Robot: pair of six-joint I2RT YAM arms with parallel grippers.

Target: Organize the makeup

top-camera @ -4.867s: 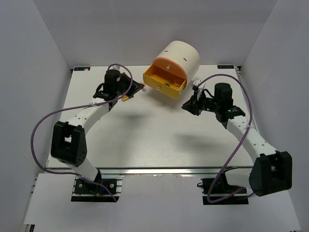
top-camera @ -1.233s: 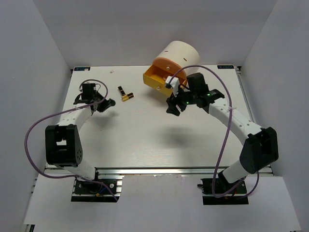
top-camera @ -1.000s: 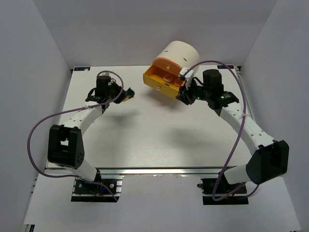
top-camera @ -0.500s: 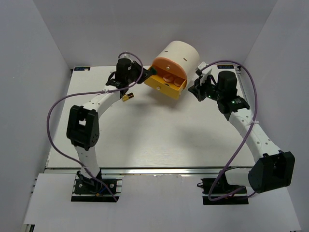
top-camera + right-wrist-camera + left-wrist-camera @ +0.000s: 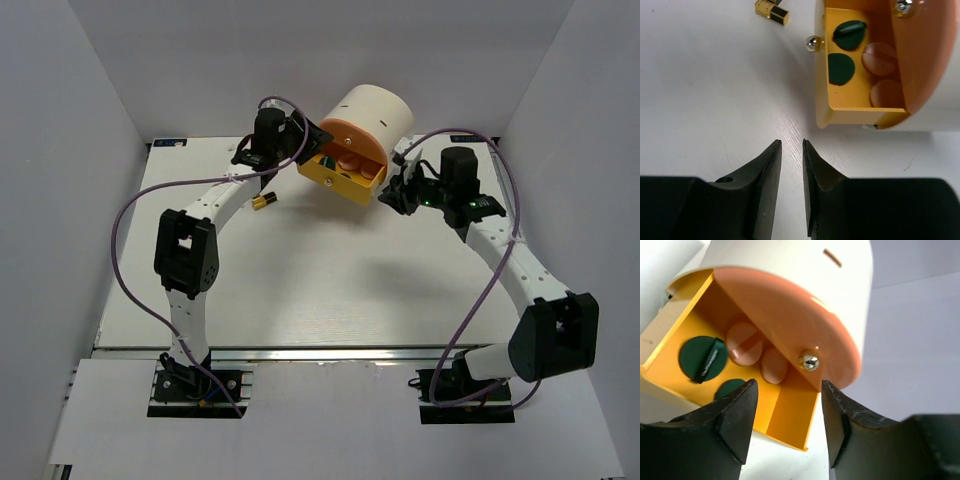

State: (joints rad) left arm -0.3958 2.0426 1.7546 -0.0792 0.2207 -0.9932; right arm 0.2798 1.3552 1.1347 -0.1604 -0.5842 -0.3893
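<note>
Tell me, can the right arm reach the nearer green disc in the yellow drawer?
Probably yes. The yellow drawer is pulled out, that green disc lies uncovered, and the right tool hovers close, slightly open.

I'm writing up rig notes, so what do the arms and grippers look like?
Both the left arm and right arm have white links, black joint housings and a looping purple cable. The left gripper and right gripper have matte black wedge-shaped fingers.
</note>
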